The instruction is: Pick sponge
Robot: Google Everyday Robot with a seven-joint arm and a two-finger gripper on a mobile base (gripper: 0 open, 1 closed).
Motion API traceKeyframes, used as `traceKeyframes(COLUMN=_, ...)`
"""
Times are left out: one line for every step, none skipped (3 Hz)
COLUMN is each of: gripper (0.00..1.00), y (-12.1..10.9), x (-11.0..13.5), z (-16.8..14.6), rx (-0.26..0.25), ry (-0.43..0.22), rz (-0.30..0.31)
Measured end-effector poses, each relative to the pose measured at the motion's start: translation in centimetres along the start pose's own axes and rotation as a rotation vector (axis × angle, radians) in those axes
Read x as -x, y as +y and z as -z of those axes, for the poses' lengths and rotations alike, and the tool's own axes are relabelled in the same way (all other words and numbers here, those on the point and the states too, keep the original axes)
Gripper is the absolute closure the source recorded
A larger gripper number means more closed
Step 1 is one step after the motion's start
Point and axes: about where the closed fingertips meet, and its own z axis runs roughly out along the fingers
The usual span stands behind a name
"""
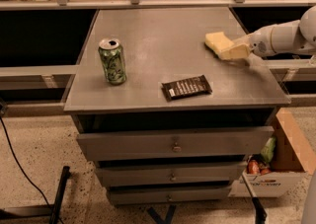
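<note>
While I watch through the one camera, the grey surface (pixel 163 30) of the drawer cabinet fills most of my view. The sponge (pixel 215 40) lies on it near the right edge, towards the back half. It is a pale yellow foam block with rounded corners, resting flat on the surface.

My arm (pixel 284 38) reaches in from the right, white and roughly level, just above the surface. The pincer (pixel 232 52) sits at the sponge's right-hand, nearer end. Its white tip runs straight into the pale yellow foam, so the two look to be touching. From this angle I cannot tell whether the pincer is open, closed, or gripping the sponge, and I cannot tell whether it is around the foam or only beside it.

Well apart from the sponge, a green can (pixel 112 61) stands upright on the left side of the surface, with its opened top showing. A dark snack bar wrapper (pixel 186 88) lies flat near the front edge, between the can and the sponge but closer to me than either, turned slightly askew.

Below the surface I see three grey drawers (pixel 173 144), the top one pulled out a little. A cardboard box (pixel 291 151) with some items inside sits on the floor at the cabinet's right, and a black cable (pixel 15 161) trails over the speckled floor at the left.
</note>
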Motion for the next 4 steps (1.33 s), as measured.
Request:
traceKeyframes(gripper=1.0, y=0.0, x=0.05, z=0.04, rx=0.0, ry=0.0, rz=0.0)
traceKeyframes(gripper=1.0, y=0.0, x=0.09, z=0.06, rx=0.0, ry=0.0, rz=0.0)
traceKeyframes(gripper=1.0, y=0.0, x=0.11, z=0.08, rx=0.0, ry=0.0, rz=0.0)
traceKeyframes(gripper=1.0, y=0.0, x=0.12, z=0.08, rx=0.0, ry=0.0, rz=0.001)
